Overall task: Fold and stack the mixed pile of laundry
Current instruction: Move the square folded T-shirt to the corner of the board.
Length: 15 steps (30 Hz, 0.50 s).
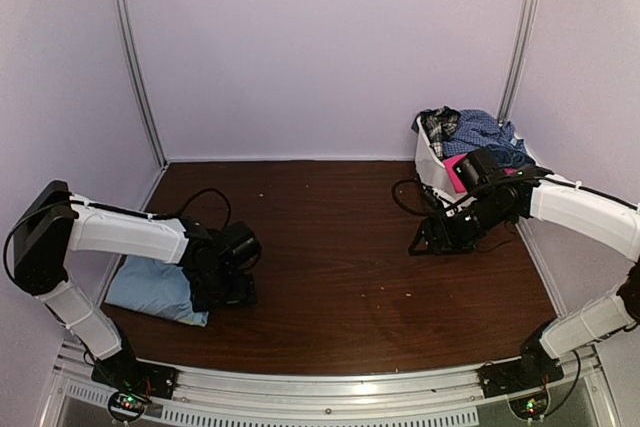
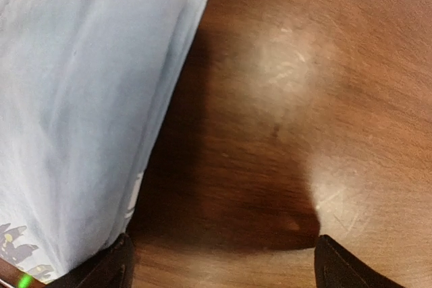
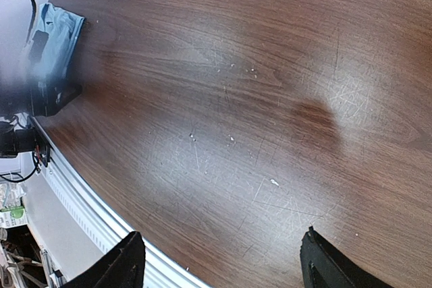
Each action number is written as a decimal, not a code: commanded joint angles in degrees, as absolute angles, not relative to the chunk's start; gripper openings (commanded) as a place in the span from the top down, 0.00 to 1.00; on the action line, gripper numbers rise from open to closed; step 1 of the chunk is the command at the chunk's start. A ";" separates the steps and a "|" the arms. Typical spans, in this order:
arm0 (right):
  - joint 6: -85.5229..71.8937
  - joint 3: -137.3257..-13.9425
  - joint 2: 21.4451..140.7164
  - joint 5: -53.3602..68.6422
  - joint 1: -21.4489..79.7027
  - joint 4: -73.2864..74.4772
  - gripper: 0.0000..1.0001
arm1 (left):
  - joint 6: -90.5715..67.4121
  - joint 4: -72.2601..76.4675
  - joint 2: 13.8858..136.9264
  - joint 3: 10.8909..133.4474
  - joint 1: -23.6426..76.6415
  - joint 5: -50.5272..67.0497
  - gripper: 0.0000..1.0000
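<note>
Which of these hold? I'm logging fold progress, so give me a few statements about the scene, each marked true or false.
1. The T-shirt lies on the table beside the left gripper. True.
2. The right gripper holds the pink piece. False: it is open and empty over bare table, and the pink piece is in the basket.
3. The basket stands at the table's far right. True.
4. The left gripper is shut on the T-shirt. False: it is open, with the T-shirt off to one side.
5. The plaid piece lies on the table. False: it is in the basket.
</note>
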<state>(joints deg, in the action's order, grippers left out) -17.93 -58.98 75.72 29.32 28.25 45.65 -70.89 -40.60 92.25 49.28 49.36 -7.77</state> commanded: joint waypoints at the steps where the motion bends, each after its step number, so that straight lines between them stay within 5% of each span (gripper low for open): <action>1: -17.59 -58.71 75.67 30.11 27.86 45.20 0.20 | -68.34 -39.96 92.06 45.01 45.23 -8.20 0.06; 9: -16.40 -60.58 76.06 29.17 27.14 46.16 0.20 | -58.53 -36.95 94.09 50.89 41.40 -9.20 0.03; 15: -12.80 -70.43 77.26 33.00 16.91 46.40 0.16 | -44.89 -33.75 91.79 64.04 43.67 -9.06 0.02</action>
<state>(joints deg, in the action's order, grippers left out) -15.66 -63.18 76.47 30.35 23.18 47.48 -55.96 -39.05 93.32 54.57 42.26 -8.56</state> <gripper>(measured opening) 0.834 0.976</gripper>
